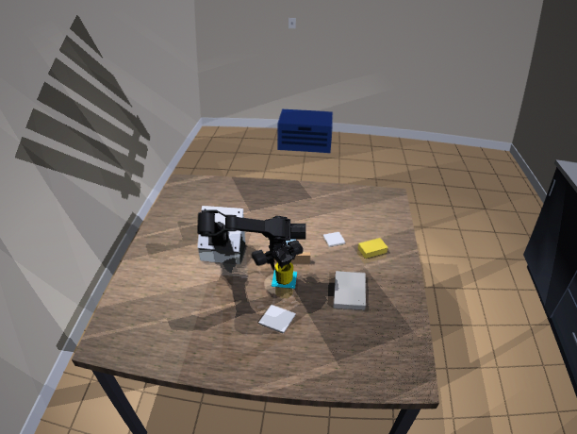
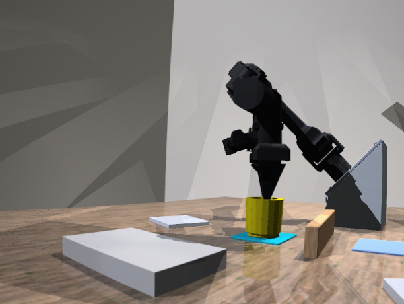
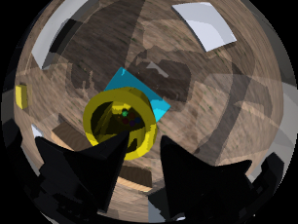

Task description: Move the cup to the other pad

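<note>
The yellow cup [image 1: 284, 275] [image 2: 264, 218] [image 3: 138, 95] stands upright on the cyan pad [image 2: 289, 236] [image 3: 122, 77]. Several small marbles [image 3: 126, 115] show inside the cup in the wrist view. My gripper [image 2: 267, 197] [image 3: 145, 136] points down at the cup's rim and is open. Its fingertips stand apart, one over the cup's mouth and one outside the wall, with a gap between them and the wall. The blue pad [image 2: 379, 247] lies beyond the wooden block; the arm mostly hides it in the top view.
A wooden block [image 1: 304, 258] [image 2: 325, 232] stands between the two pads. A grey box [image 1: 350, 289] [image 2: 142, 251], white tiles [image 1: 277, 318] [image 1: 334, 239] and a yellow block [image 1: 373, 247] lie around on the table.
</note>
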You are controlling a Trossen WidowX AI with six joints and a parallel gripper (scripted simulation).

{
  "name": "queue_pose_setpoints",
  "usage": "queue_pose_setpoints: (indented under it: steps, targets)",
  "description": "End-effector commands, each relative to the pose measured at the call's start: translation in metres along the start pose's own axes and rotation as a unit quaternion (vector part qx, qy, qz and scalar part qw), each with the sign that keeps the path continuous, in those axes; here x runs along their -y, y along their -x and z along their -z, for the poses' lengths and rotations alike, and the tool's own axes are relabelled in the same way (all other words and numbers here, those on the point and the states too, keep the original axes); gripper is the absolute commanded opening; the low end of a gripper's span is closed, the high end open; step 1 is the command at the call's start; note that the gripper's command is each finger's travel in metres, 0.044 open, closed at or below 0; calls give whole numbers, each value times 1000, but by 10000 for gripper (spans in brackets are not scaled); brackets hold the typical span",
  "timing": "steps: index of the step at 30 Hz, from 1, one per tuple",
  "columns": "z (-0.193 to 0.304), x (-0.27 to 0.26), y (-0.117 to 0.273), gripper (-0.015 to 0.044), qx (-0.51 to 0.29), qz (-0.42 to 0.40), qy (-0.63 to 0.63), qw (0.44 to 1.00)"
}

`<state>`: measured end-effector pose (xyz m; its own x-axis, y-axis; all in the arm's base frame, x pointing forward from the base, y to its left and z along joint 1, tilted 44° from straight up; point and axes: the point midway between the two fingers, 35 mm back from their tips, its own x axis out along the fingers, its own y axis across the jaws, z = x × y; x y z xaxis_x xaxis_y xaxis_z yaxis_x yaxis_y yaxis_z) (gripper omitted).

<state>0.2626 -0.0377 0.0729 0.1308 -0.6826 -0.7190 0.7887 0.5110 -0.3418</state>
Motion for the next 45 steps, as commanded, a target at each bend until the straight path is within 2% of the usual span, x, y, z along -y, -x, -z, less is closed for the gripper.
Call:
queue_pose_setpoints:
  steps: [1, 18, 29, 45]
  targets:
    - [-2, -1, 7, 147, 0, -5, -6, 1000]
    - [3, 1, 25, 147, 1, -2, -4, 1000]
    - [3, 1, 25, 435, 1, 2, 3, 1000]
    - [4, 1, 83, 440, -1, -2, -3, 1000]
